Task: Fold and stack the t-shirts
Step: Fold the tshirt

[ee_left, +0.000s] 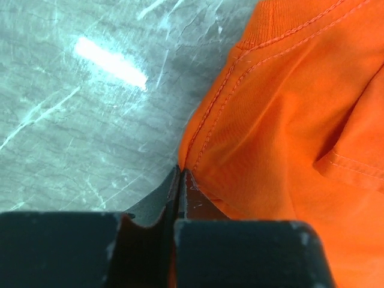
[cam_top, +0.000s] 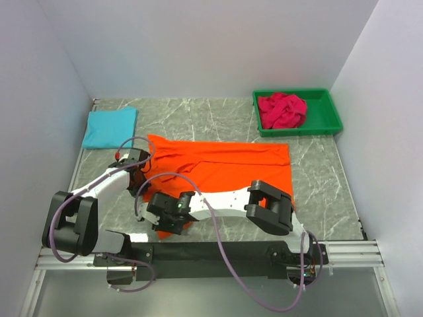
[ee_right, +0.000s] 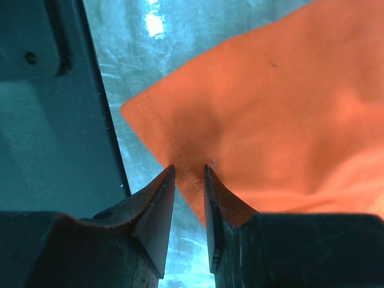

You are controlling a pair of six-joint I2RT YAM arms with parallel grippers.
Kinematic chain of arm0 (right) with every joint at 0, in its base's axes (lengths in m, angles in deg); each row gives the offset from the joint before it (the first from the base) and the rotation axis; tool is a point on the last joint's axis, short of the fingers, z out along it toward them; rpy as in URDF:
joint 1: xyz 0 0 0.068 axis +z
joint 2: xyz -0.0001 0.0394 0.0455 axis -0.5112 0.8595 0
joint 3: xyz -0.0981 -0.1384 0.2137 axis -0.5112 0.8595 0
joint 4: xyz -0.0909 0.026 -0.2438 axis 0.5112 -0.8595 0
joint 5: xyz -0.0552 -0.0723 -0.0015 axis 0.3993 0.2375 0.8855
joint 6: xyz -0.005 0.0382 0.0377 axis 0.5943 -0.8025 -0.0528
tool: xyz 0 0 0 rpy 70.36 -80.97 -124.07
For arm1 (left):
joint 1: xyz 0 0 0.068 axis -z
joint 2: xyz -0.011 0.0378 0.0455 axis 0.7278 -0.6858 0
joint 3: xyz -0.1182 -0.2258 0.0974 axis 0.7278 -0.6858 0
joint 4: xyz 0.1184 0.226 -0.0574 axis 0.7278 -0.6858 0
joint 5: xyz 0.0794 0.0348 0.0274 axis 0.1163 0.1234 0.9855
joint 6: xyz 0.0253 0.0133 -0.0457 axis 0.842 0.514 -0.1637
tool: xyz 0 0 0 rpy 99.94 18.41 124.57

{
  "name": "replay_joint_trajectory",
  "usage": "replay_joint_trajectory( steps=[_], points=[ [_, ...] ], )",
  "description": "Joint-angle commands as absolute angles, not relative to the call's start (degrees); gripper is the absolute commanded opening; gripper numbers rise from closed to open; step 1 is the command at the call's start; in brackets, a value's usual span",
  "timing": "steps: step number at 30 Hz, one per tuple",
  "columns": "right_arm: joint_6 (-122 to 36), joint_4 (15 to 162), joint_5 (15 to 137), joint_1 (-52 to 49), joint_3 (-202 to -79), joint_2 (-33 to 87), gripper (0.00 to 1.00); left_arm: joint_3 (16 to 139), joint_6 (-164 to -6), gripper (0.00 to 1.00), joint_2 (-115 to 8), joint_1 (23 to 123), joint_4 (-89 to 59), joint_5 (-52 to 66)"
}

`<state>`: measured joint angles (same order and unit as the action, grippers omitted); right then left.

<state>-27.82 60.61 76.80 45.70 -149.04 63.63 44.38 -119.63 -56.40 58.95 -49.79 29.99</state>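
One t-shirt looks finished: the turquoise t-shirt [cam_top: 109, 127] lies folded into a flat rectangle at the far left of the counter [cam_top: 198, 119]. The orange t-shirt [cam_top: 225, 168] is spread across the middle of the counter, wide from left to right, with one long crease seen along its far part; it is judged to be at an early fold. The crimson-pink t-shirt [cam_top: 282, 110] is bunched up in the green bin [cam_top: 297, 130] at the far right and has not been laid out. Nothing is stacked yet. Two shirts are therefore left to fold, and the whole stack is left to build.

The left arm [cam_top: 99, 188] is reached out from the near left, and its wrist is brought to the left edge of the orange cloth. The left fingers [ee_left: 159, 204] are pressed together, with a stitched edge of the orange t-shirt pinched between them just above the counter.

The right arm [cam_top: 225, 201] is bent back across the near edge, so that its wrist is placed at the near-left corner of the same shirt. The right fingers [ee_right: 153, 210] are drawn in to a narrow gap, and the orange hem is seen passing through it. The hem is not yet gripped.
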Motion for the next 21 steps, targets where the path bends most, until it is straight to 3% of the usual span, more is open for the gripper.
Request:
replay_joint_trajectory(
  steps=[1, 6, 8, 9, 10, 13, 21],
  points=[
    [-24.5, 57.4, 77.4, 46.9, -153.0, 65.3, 0.34, 43.9, -118.2, 0.04, -55.0, 58.8, -53.2, 31.6],
    [-21.5, 52.0, 74.3, 49.3, -155.9, 68.0, 0.31, 45.2, -118.3, 0.06, -54.4, 58.9, -54.1, 32.3],
    [-20.8, 49.7, 73.2, 49.8, -156.3, 68.5, 0.23, 45.8, -118.5, 0.05, -54.5, 58.9, -54.1, 32.6],
    [-20.3, 49.1, 72.2, 50.0, -156.6, 68.4, 0.12, 46.0, -118.5, 0.05, -54.5, 58.9, -54.1, 32.5],
    [-20.1, 47.7, 71.5, 50.1, -156.8, 68.5, 0.07, 46.2, -118.6, 0.05, -54.6, 58.9, -54.1, 32.5],
    [-19.7, 46.4, 70.6, 50.2, -156.9, 68.0, 0.00, 46.7, -118.6, 0.05, -54.9, 58.8, -54.1, 32.6],
    [-19.4, 48.7, 69.8, 50.2, -153.2, 62.1, 0.02, 46.9, -120.5, 0.05, -50.4, 58.5, -57.5, 33.5]
  ],
)
